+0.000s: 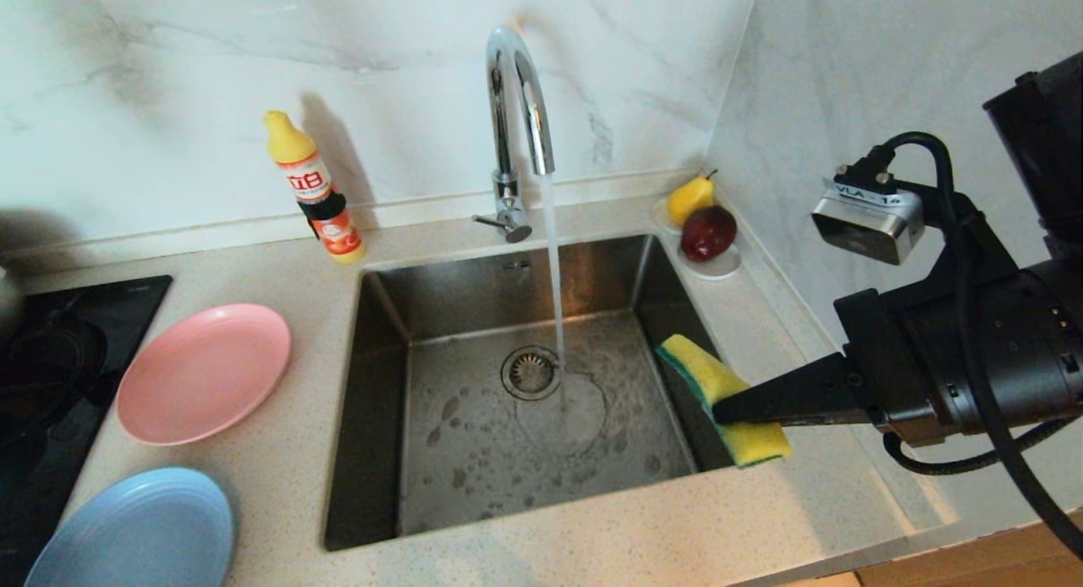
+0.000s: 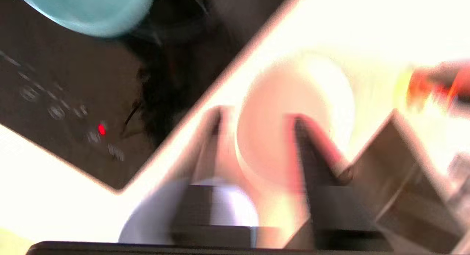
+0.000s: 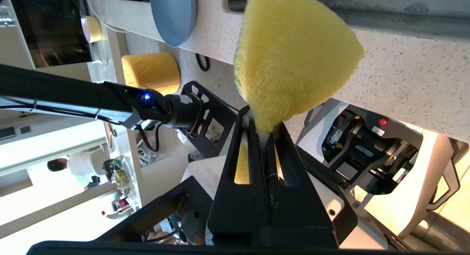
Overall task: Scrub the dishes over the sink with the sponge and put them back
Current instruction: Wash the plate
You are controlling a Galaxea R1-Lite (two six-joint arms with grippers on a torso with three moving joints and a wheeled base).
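The pink plate [image 1: 203,374] and the light-blue plate [image 1: 135,532] lie on the counter left of the sink [image 1: 381,384]. My right gripper [image 1: 719,414] hangs over the sink's right rim, shut on the yellow-and-green sponge [image 1: 715,380]; the right wrist view shows the sponge [image 3: 293,53] pinched at its narrow end by that gripper [image 3: 262,126]. My left gripper [image 2: 257,119] is out of the head view. In its blurred wrist view it is open and empty above the counter, with the pink plate [image 2: 279,144] beyond it, the light-blue plate [image 2: 224,207] nearer, and the teal bowl [image 2: 91,9] over the cooktop.
Water runs from the chrome tap [image 1: 516,105] onto the basin floor near the drain [image 1: 530,372]. A yellow soap bottle [image 1: 317,189] stands behind the sink. A pear [image 1: 689,200] and a dark red fruit [image 1: 709,232] sit on a white saucer [image 1: 719,270]. A black cooktop [image 1: 51,384] lies far left.
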